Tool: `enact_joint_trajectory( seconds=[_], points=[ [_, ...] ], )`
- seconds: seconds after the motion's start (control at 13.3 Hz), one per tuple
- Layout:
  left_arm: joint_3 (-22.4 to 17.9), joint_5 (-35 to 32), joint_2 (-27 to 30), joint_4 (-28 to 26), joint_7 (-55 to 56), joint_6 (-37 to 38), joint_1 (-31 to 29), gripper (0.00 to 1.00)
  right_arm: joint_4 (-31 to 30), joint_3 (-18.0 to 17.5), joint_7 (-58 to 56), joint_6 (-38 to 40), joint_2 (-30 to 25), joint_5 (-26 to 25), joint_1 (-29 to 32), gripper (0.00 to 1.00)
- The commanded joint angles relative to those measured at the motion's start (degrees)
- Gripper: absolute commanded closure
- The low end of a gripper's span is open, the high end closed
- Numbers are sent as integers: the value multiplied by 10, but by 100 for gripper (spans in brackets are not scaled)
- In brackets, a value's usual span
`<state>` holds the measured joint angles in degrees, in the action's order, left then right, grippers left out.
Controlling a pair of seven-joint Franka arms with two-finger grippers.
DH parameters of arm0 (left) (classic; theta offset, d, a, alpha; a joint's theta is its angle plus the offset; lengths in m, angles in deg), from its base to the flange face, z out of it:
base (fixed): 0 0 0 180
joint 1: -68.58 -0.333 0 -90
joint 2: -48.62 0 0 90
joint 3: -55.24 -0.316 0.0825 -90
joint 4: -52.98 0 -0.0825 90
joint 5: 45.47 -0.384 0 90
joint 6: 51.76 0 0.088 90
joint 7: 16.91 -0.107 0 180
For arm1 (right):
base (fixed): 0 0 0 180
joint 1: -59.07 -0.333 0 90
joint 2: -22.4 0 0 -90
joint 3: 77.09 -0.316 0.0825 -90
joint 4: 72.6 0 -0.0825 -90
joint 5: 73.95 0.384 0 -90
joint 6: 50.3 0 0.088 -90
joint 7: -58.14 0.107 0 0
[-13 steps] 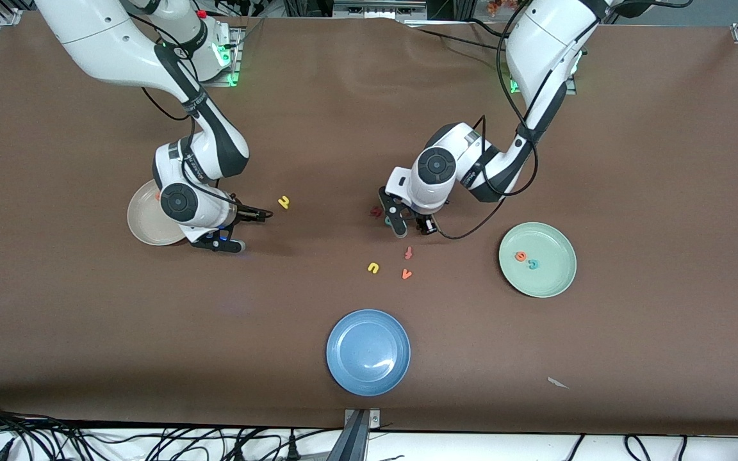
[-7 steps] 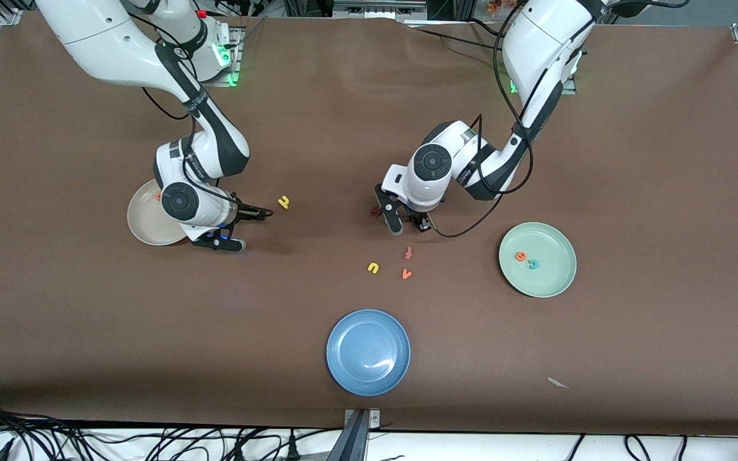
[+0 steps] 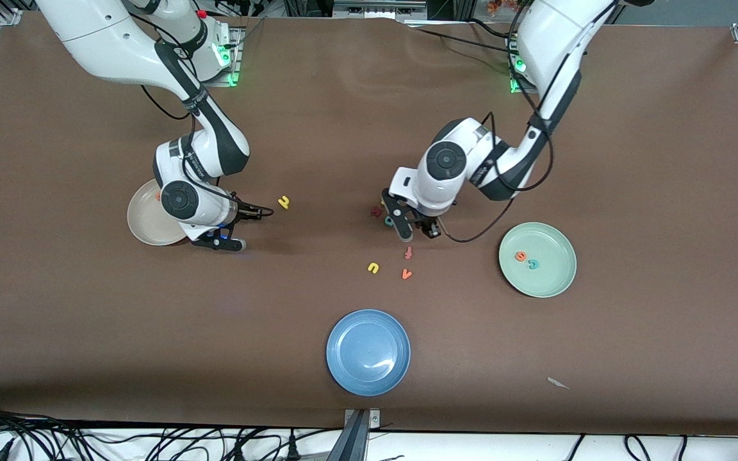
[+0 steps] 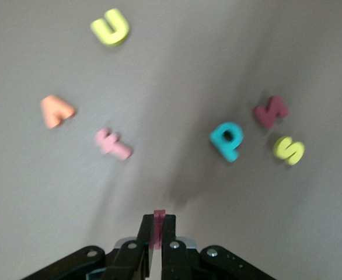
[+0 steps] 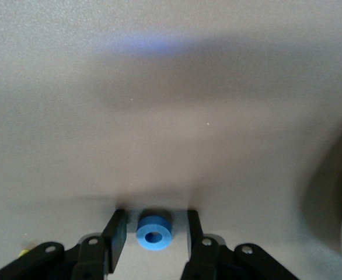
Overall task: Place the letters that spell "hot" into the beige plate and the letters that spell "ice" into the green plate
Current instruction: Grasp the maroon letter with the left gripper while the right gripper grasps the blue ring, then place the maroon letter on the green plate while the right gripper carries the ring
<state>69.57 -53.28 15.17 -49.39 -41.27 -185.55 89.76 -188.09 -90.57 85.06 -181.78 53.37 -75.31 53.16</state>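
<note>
My left gripper [image 3: 398,221] [image 4: 157,226] is shut on the dark red i [image 4: 158,217], which sticks out past its fingertips over the loose letters at mid-table. The green plate [image 3: 551,278], toward the left arm's end, holds the orange e [image 3: 520,256] and the teal c [image 3: 533,264]. Low at the table beside the beige plate [image 3: 141,224], my right gripper [image 3: 218,242] [image 5: 153,228] is open. The blue o [image 5: 154,232] lies flat between its fingers with a gap on each side. The yellow h [image 3: 284,202] lies on the table beside the right gripper.
Loose letters lie under and near the left gripper: a teal p [image 4: 228,140], a dark red letter [image 4: 270,111], a yellow s [image 4: 289,150], a pink f [image 3: 409,253], an orange v [image 3: 407,274] and a yellow u [image 3: 373,267]. A blue plate [image 3: 343,358] sits nearest the front camera.
My left gripper has shut on the dark red i and come up, shifting toward the green plate. The right gripper's jaws have narrowed around the blue o.
</note>
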Motion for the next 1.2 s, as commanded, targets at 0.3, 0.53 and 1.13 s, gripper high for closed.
enact_joint_trajectory(
  seconds=[0.3, 0.53, 1.13],
  points=[
    [-78, -46, 44, -5, -5, 51, -61, 100, -17, 0, 2, -8, -2, 5, -1, 65],
    [-117, -76, 41, -3, -9, 44, -81, 100, -17, 0, -1, -8, 0, 5, -1, 68],
    [-120, -71, 17, -3, -1, -7, -113, 100, -17, 0, -1, -7, 1, 5, -1, 69]
  ],
)
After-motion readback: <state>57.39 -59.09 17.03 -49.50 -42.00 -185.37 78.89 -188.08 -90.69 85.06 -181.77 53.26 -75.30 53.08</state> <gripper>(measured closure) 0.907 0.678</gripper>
